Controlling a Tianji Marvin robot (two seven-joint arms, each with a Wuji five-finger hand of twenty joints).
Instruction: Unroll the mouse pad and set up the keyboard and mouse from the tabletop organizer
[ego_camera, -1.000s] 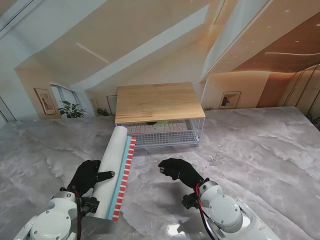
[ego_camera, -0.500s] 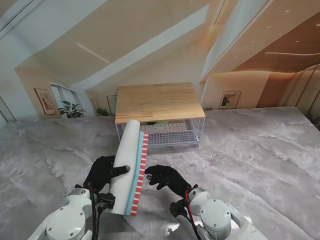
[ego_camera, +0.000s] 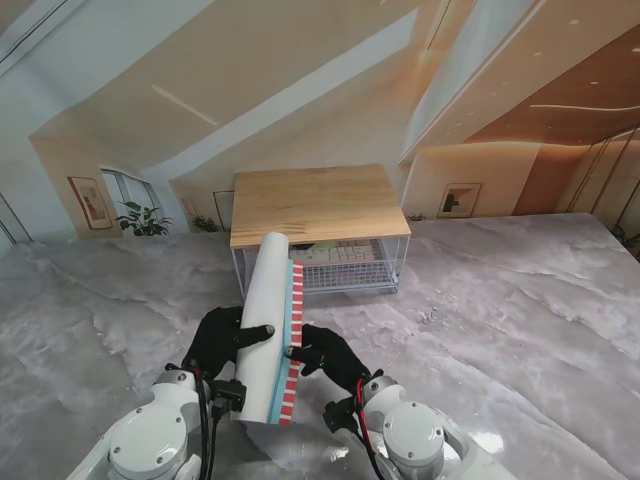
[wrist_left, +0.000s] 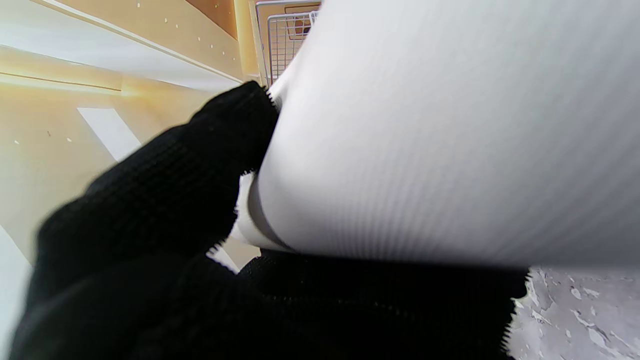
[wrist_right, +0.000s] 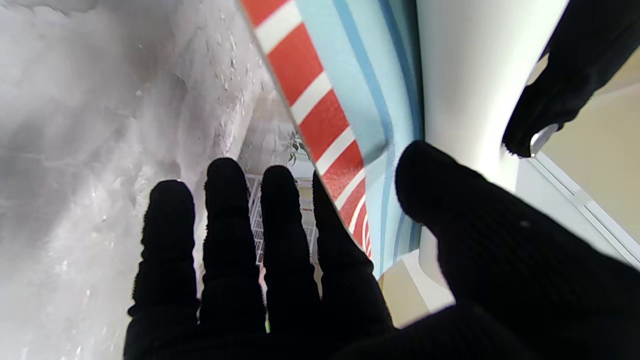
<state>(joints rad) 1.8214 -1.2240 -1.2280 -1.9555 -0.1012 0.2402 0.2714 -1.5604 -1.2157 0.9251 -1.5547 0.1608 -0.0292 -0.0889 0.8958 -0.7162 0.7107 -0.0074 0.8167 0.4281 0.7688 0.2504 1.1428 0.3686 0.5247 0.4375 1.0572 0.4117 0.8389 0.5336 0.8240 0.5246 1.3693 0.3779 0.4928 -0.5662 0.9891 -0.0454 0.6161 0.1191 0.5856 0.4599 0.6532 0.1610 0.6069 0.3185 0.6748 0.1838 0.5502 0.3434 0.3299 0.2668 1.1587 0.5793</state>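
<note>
Both arms have swung inward since a second ago, so the rolled mouse pad (ego_camera: 268, 330) now sits nearly centred in front of me instead of off to my left, and the right hand has closed the gap to it. Going left to right: the left hand (ego_camera: 228, 340) is wrapped around the white roll about halfway along, thumb over the top, holding it up off the marble table (ego_camera: 520, 300) with the far end pointing at the wire organizer (ego_camera: 345, 265). Its striped red-and-blue loose edge (ego_camera: 292, 350) hangs on the right side, and the right hand (ego_camera: 325, 355) is spread open with its thumb just reaching that flap, no real pinch yet as far as I can tell. Looks light, soft and floppy, so I'd grab the free edge and peel.
</note>
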